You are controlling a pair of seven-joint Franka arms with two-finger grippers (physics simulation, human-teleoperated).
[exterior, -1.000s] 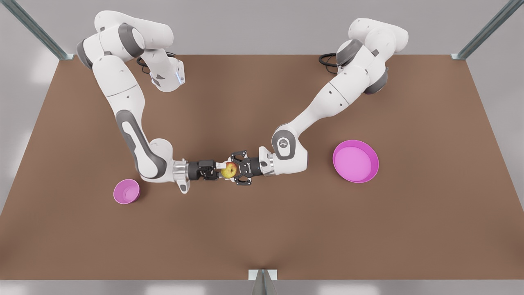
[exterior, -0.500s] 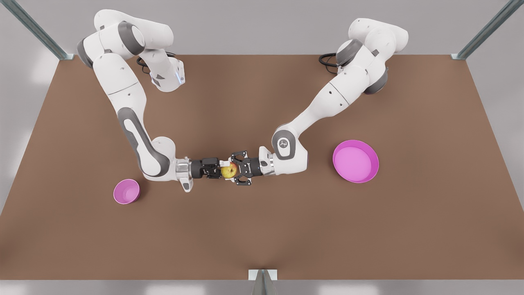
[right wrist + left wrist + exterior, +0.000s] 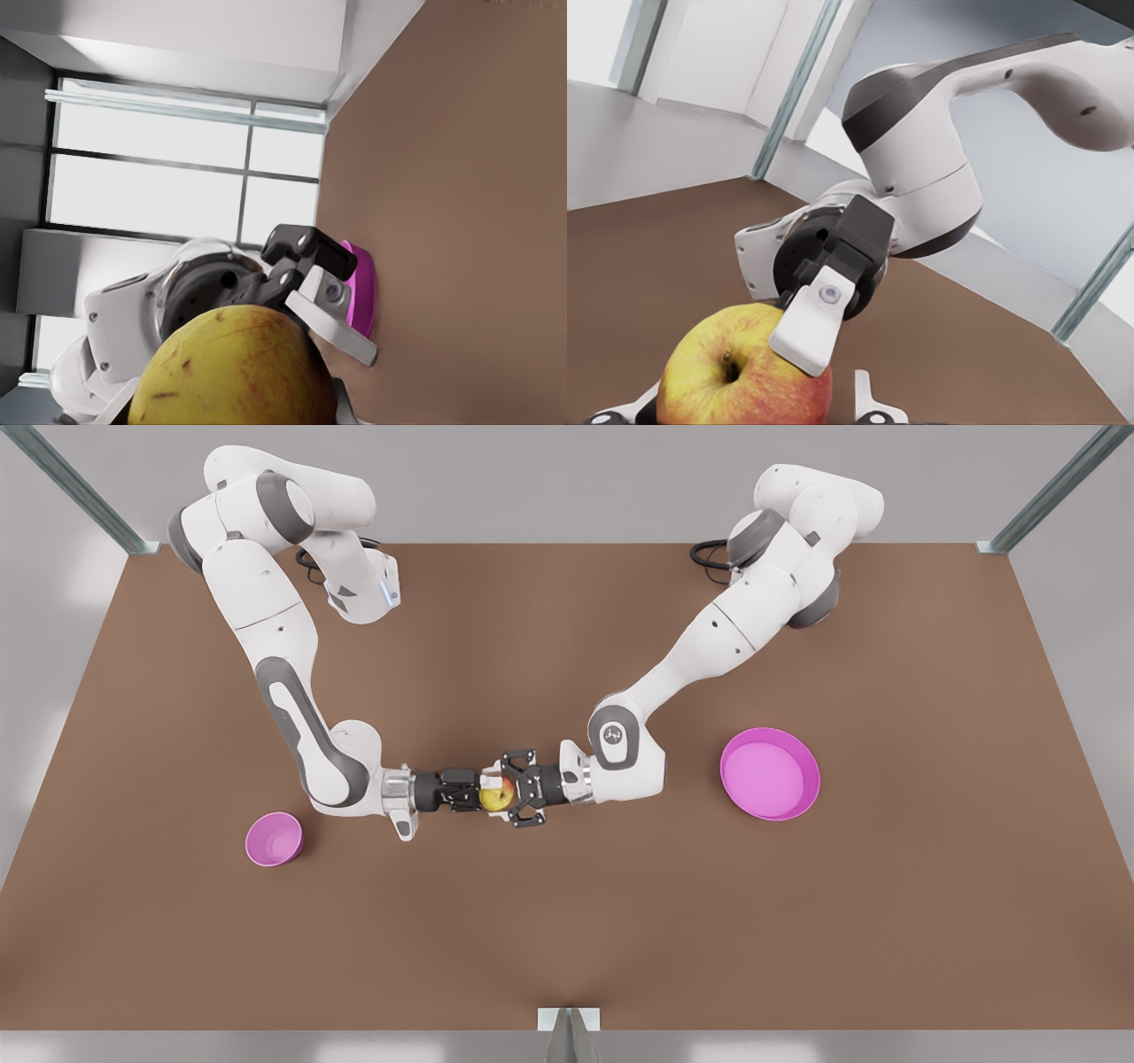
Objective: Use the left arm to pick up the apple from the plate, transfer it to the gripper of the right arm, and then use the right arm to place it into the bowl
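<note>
The yellow-red apple (image 3: pixel 499 796) hangs above the table's middle, between two grippers that meet head-on. My left gripper (image 3: pixel 505 794), black with white fingertips, comes in from the front view's right and is opening to let go of the apple (image 3: pixel 735 376). My right gripper (image 3: pixel 486 792), the one with the silver wrist ring, comes in from the front view's left. It is shut on the apple, with its white fingertips (image 3: pixel 811 329) reaching over the apple's near side. The apple (image 3: pixel 235 367) sits close in the right wrist view, with the pink plate (image 3: pixel 363 292) behind it. The plate (image 3: pixel 769 772) lies empty at the front view's right. The small bowl (image 3: pixel 274 839) stands at the front view's left.
The brown table (image 3: pixel 567 921) has metal frame posts at its far corners (image 3: pixel 133 540) and a bracket at the near edge (image 3: pixel 568 1027). Both arm bases stand along the far edge. The bowl stands near the right arm's wrist.
My right gripper has slid toward the front view's right, so its white fingertips now reach over the apple. The left gripper and the apple have stayed almost still.
</note>
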